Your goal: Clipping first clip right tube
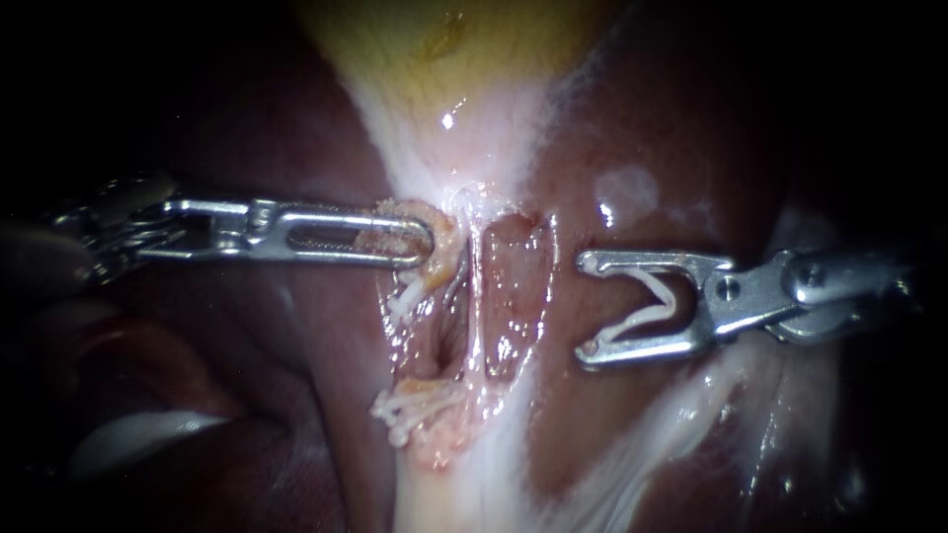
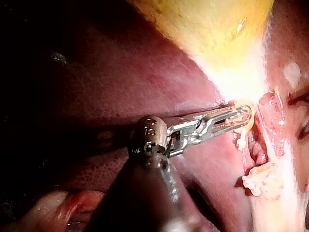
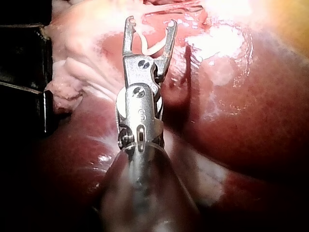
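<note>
Clip (image 1: 642,318) (image 3: 149,48) was white and V-shaped, seated between the wide-spread jaws of the right instrument (image 1: 587,306) (image 3: 150,21), both jaws touching it, tips clear over bare liver (image 1: 691,148). Near ahead stood a reddish wet tube (image 1: 520,281), its pale edge facing the tips. Beyond, left instrument (image 1: 425,242) (image 2: 244,113) jaws were clamped on a yellowish tissue flap (image 1: 449,259) below the gallbladder (image 1: 444,39).

the dark red liver (image 1: 691,128) is carrying everything here; the yellowish gallbladder (image 1: 444,39) is lying on it, narrowing into a pale band of tissue (image 1: 444,503) that is running down across the liver's glistening surface.
</note>
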Robot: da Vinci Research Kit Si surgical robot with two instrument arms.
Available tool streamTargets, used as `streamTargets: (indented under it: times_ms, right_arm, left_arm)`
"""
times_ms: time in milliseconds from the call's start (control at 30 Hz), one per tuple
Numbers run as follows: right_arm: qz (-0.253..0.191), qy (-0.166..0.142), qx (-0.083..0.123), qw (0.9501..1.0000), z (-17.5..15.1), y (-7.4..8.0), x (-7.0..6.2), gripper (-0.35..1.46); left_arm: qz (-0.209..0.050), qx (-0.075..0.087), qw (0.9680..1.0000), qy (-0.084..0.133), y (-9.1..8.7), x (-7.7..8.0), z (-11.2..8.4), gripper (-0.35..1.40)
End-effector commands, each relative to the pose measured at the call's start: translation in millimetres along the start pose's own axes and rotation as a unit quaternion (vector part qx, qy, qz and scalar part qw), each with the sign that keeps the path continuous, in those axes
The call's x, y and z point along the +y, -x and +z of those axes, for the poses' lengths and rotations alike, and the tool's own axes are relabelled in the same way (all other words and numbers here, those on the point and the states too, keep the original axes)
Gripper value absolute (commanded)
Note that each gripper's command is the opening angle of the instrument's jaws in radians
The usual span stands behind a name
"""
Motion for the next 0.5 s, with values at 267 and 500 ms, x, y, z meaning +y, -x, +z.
streamTargets:
  times_ms: [267, 500]
  right_arm:
    - [0.0, 0.0, 0.0, 1.0, 0.0, 0.0, 0.1, 0.5]
    - [0.0, -0.001, 0.001, 1.0, 0.0, 0.1, 0.1, 0.5]
  left_arm:
    - [-0.006, 0.005, 1.0, -0.006, 1.6, -1.4, -3.2, -0.35]
    - [-0.001, -0.016, 0.9999, 0.001, 4.7, -4.0, -8.3, -0.35]
